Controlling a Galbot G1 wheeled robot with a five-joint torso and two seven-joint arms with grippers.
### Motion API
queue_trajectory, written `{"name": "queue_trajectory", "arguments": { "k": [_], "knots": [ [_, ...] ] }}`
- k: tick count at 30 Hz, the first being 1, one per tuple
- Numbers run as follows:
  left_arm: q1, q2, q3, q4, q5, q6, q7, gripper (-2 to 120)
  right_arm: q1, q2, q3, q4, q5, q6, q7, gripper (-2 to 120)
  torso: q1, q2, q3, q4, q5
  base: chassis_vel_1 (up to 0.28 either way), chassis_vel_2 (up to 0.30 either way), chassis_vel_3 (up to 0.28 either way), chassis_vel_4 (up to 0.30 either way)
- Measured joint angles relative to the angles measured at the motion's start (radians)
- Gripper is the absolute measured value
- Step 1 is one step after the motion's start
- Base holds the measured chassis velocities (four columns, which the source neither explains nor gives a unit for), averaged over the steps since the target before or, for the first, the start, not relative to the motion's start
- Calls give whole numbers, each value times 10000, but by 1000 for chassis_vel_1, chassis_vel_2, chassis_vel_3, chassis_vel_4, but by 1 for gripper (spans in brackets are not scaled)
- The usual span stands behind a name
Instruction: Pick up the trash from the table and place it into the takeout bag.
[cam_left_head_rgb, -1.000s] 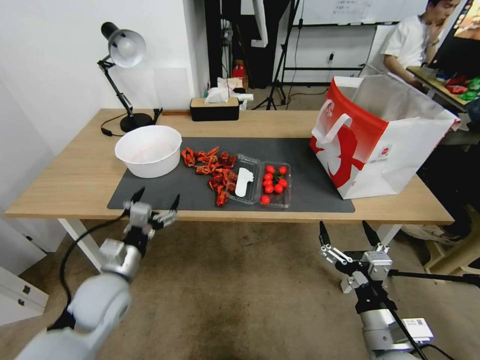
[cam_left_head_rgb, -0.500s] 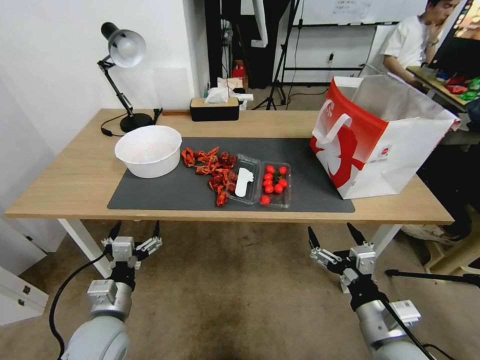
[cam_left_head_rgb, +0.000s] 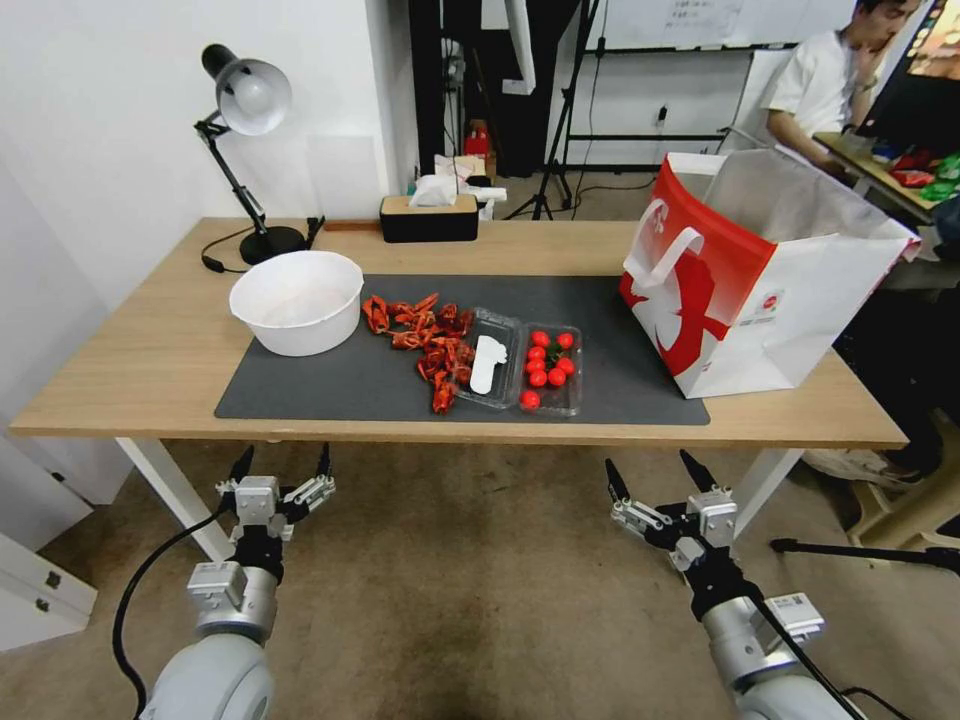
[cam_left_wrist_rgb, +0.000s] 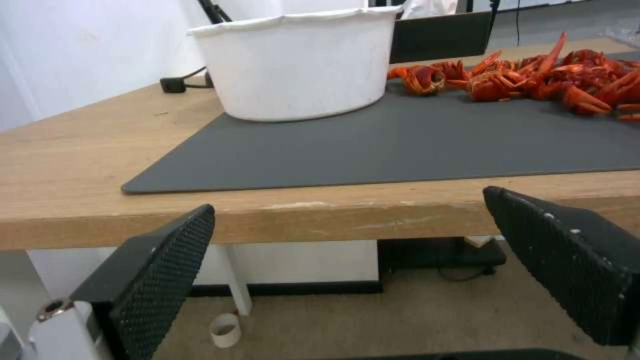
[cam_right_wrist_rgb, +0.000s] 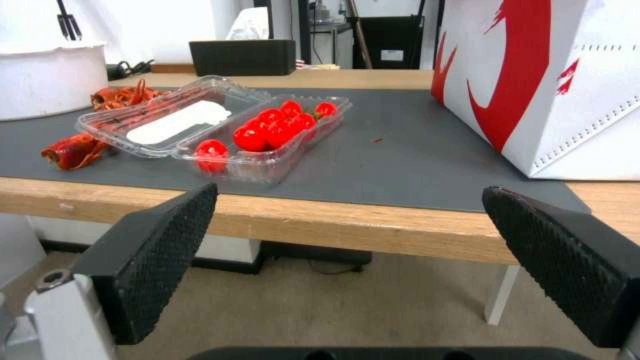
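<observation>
The trash on the table (cam_left_head_rgb: 150, 360) is a heap of red crayfish shells (cam_left_head_rgb: 425, 335) (cam_left_wrist_rgb: 540, 80), an open clear clamshell (cam_left_head_rgb: 525, 365) (cam_right_wrist_rgb: 220, 125) holding cherry tomatoes, and a white bowl (cam_left_head_rgb: 297, 300) (cam_left_wrist_rgb: 300, 65). All lie on the dark grey mat (cam_left_head_rgb: 330, 385). The red-and-white takeout bag (cam_left_head_rgb: 760, 270) (cam_right_wrist_rgb: 547, 80) stands open at the table's right end. My left gripper (cam_left_head_rgb: 283, 462) (cam_left_wrist_rgb: 347, 202) hangs open in front of the table's front edge, facing the bowl. Open too, my right gripper (cam_left_head_rgb: 650, 468) (cam_right_wrist_rgb: 350, 192) is in front of the edge, facing the clamshell. Neither holds anything.
A black desk lamp (cam_left_head_rgb: 245, 150) stands at the back left of the table and a dark tissue box (cam_left_head_rgb: 430, 215) at the back middle. White table legs (cam_left_head_rgb: 175, 490) stand near the left arm. A person sits behind the bag.
My left gripper has dropped to about the height of the table top. My right gripper has shifted slightly to the left. Nothing on the table has moved.
</observation>
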Motion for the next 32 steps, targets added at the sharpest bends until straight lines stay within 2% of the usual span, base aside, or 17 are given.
{"name": "queue_trajectory", "arguments": {
  "k": [32],
  "knots": [
    [-16, 19, 19, -1, -11, 24, 5, 100, -6, 5, 1, 2, -27, 64, 10, 100, 0, 0, 0, 0, 0, 0, 0, 0, 0]
  ]
}}
